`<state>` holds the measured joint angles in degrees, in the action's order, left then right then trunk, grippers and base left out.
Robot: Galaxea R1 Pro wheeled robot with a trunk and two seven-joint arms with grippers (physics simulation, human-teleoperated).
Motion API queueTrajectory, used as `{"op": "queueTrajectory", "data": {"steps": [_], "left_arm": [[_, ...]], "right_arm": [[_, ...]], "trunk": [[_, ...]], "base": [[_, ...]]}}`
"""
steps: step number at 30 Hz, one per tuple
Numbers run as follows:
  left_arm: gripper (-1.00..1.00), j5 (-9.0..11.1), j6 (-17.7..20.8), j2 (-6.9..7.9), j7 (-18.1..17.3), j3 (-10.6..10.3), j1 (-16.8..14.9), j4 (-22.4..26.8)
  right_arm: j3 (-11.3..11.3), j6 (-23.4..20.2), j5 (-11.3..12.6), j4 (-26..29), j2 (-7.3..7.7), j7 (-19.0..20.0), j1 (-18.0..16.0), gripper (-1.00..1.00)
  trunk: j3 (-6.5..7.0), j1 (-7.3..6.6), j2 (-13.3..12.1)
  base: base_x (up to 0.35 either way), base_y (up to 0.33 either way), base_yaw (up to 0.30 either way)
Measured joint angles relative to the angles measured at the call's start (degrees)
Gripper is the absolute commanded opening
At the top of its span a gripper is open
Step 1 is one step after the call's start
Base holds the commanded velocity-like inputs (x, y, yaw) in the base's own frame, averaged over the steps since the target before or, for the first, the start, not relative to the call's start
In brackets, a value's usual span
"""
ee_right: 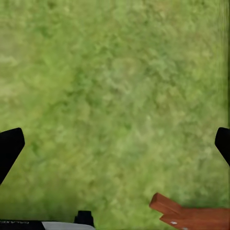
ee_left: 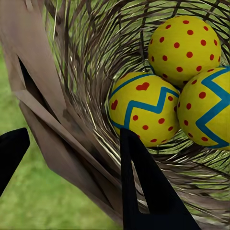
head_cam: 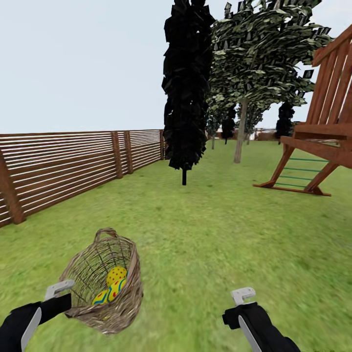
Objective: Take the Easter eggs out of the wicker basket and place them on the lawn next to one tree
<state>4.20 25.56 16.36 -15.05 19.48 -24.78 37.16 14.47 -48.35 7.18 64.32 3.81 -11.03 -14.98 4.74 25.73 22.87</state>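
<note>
My left fingers (ee_left: 72, 158) pinched rim of wicker basket (head_cam: 105, 281), tilted at 7 o'clock over lawn (head_cam: 205, 234). Three Easter eggs (ee_left: 143, 108) inside, one partly cut off. Right fingers (ee_right: 115, 143) spread above grass. Tree (head_cam: 240, 129) at 1 o'clock; dark cone tree (head_cam: 186, 98), fence (head_cam: 73, 164), wooden play frame (head_cam: 322, 146) around.

The right gripper's (ee_right: 115, 143) spread fingers (ee_right: 9, 148) hang over lawn (ee_right: 115, 86) near brown planks (ee_right: 191, 215).
</note>
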Motion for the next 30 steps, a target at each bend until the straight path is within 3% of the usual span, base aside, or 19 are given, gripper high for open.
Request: {"op": "queueTrajectory", "data": {"steps": [6, 23, 30], "left_arm": [[-1.00, 0.09, 0.02, 0.00, -0.02, -0.02, 0.00, -0.01], [-1.00, 0.02, -0.04, -0.41, 0.07, -0.12, 0.01, -0.86], [-1.00, 0.01, -0.06, -0.44, 0.08, -0.12, 0.01, -0.90]], "right_arm": [[0.00, 0.00, 0.04, 0.08, 0.08, -0.07, 0.00, 1.00], [-0.07, 0.01, 0.04, 0.06, 0.26, -0.09, -0.02, 1.00], [-0.09, -0.03, 0.04, 0.08, 0.26, -0.09, 0.00, 1.00]], "trunk": [[-0.25, 0.00, 0.00], [-0.40, 0.00, 0.00], [-0.59, 0.00, 0.00]], "base": [[0.335, 0.000, -0.250], [0.335, 0.000, -0.008], [0.335, 0.000, -0.256]]}}
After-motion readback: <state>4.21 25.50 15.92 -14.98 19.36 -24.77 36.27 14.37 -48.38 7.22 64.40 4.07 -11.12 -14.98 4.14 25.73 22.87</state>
